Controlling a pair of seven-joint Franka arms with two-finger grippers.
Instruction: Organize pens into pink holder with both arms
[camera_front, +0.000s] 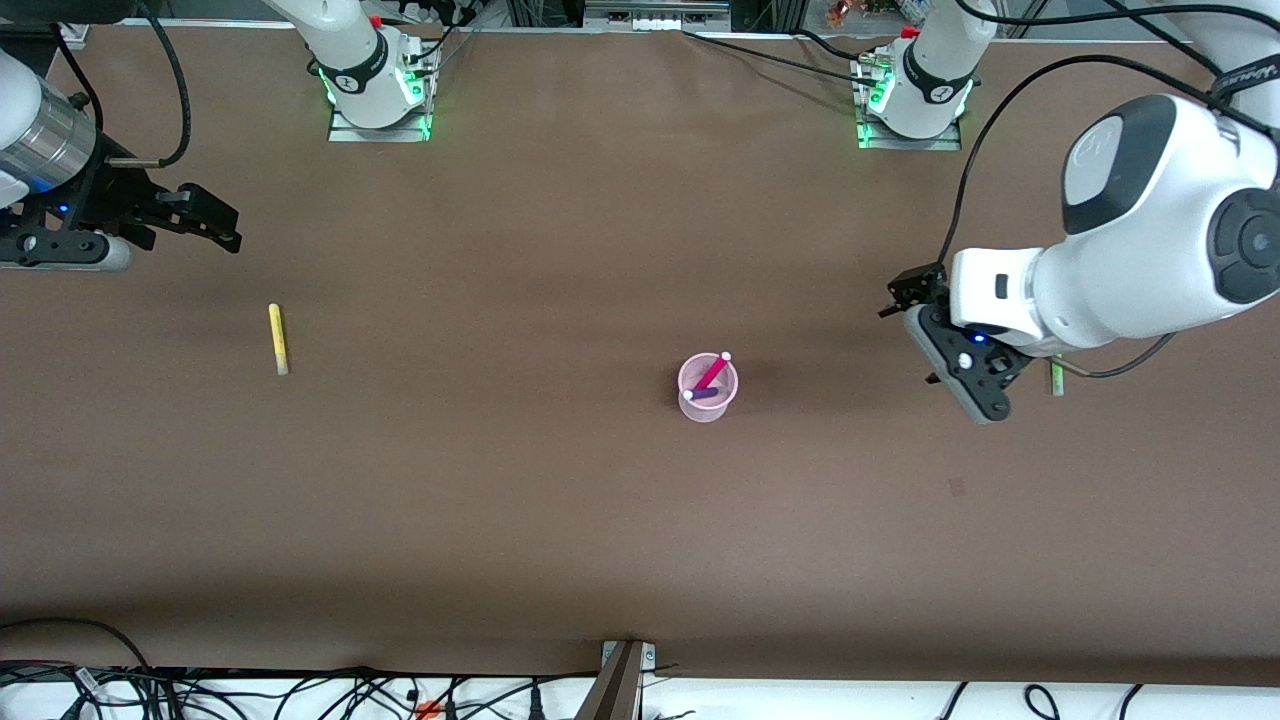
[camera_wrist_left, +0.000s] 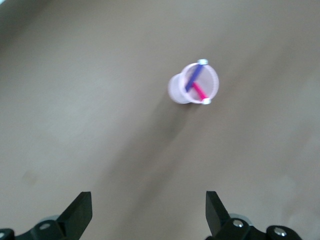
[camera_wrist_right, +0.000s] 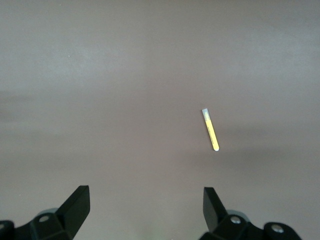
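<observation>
Peeking from under the left arm's empty, wide-spread tool (camera_front: 935, 345), the green pen (camera_front: 1056, 377), mostly hidden.

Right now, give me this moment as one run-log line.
pink holder: magenta pen, purple pen inside | yellow pen, green pen: on table | left gripper, right gripper: open, empty

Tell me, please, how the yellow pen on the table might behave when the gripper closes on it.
The yellow pen looks thin and round, so it will probably roll if nudged sideways. It seems stiff and light, likely lifting without bending. It lies flat on the table, so the right gripper, jaws open, probably must come low.
</observation>
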